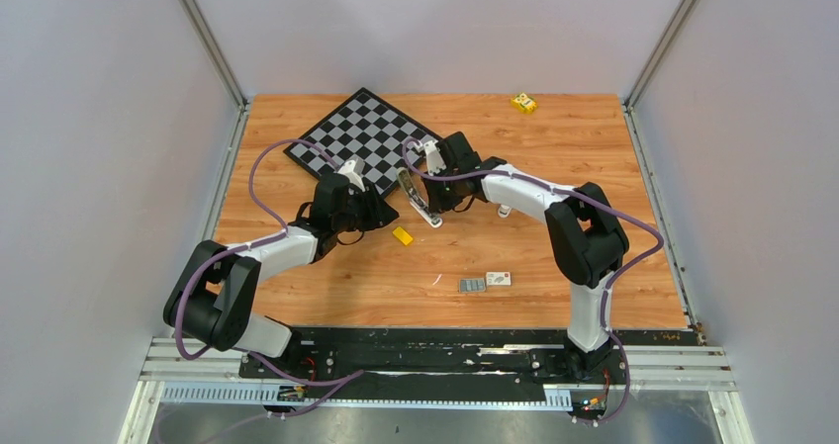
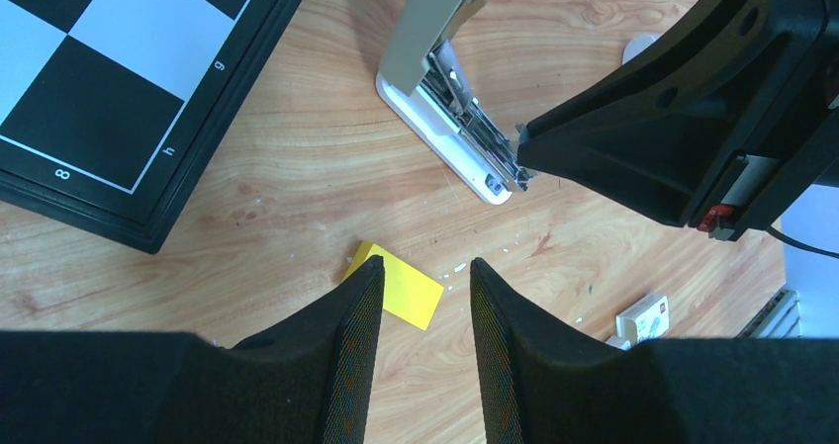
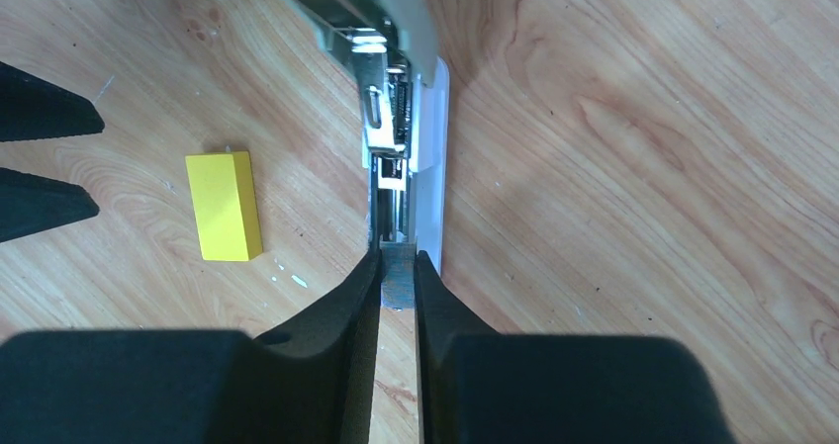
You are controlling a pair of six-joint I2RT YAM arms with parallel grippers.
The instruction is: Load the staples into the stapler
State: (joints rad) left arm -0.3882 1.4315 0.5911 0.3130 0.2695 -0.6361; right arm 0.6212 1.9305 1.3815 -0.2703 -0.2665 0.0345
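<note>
The stapler (image 1: 416,199) lies open on the wooden table, its grey-olive top lifted and its metal tray bared; it also shows in the left wrist view (image 2: 450,98) and the right wrist view (image 3: 396,88). My right gripper (image 3: 398,256) is shut on a short silvery strip of staples (image 3: 399,278), held at the front end of the tray. In the left wrist view its fingertips (image 2: 521,152) touch the stapler's front. More staples (image 1: 472,285) lie near the table's front. My left gripper (image 2: 425,263) is open and empty, just left of the stapler, over a yellow block (image 2: 406,288).
A chessboard (image 1: 361,133) lies behind the stapler at the back left. A small white labelled box (image 1: 498,279) sits beside the loose staples. The yellow block (image 1: 402,234) lies in front of the stapler. Another small yellow object (image 1: 523,103) sits at the far edge.
</note>
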